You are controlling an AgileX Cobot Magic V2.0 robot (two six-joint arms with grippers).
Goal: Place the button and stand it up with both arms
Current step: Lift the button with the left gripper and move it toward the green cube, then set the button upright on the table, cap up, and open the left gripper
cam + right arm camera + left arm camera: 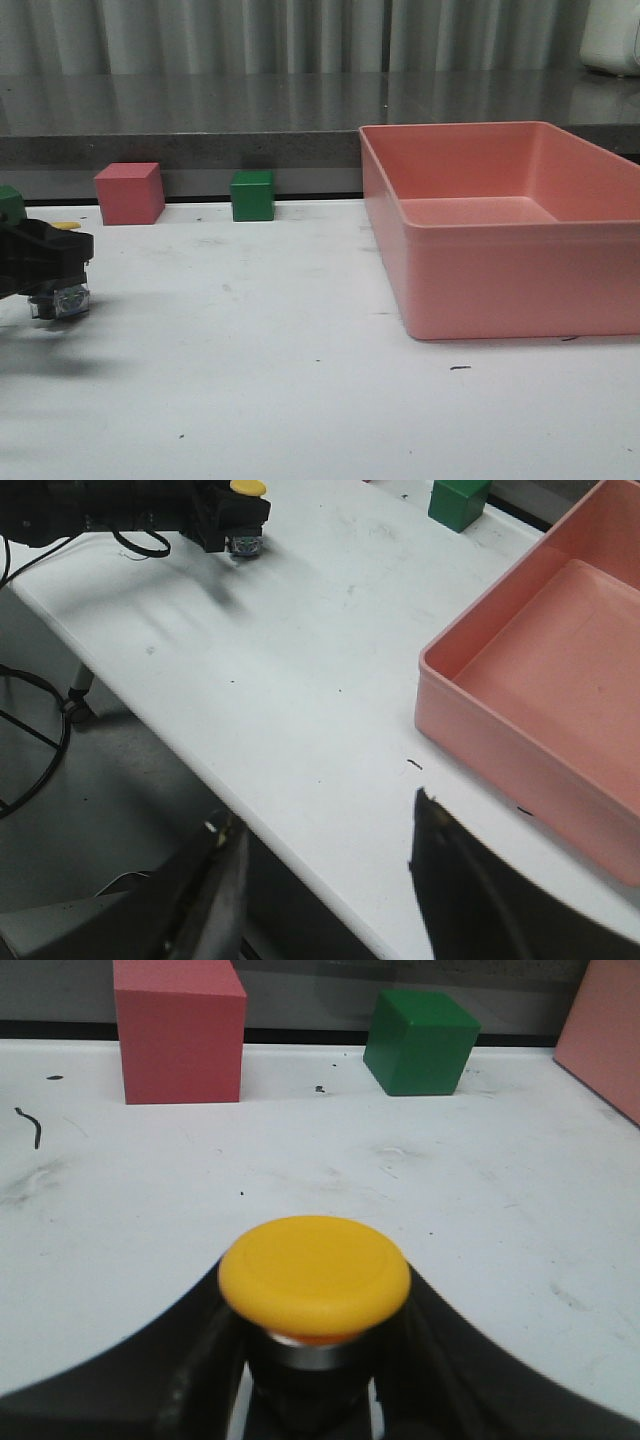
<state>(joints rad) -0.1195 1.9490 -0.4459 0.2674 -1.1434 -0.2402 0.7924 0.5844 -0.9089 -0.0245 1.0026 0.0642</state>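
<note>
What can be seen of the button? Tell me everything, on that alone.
The button has a smooth, matte yellow-orange mushroom cap that looks plastic, a silver collar under it and a dark body below. It sits cap up, clamped between the dark fingers of the left gripper, low over the white table at its left side. Whether its base touches the table cannot be told.

Black claw; dark pointed fingers
</note>
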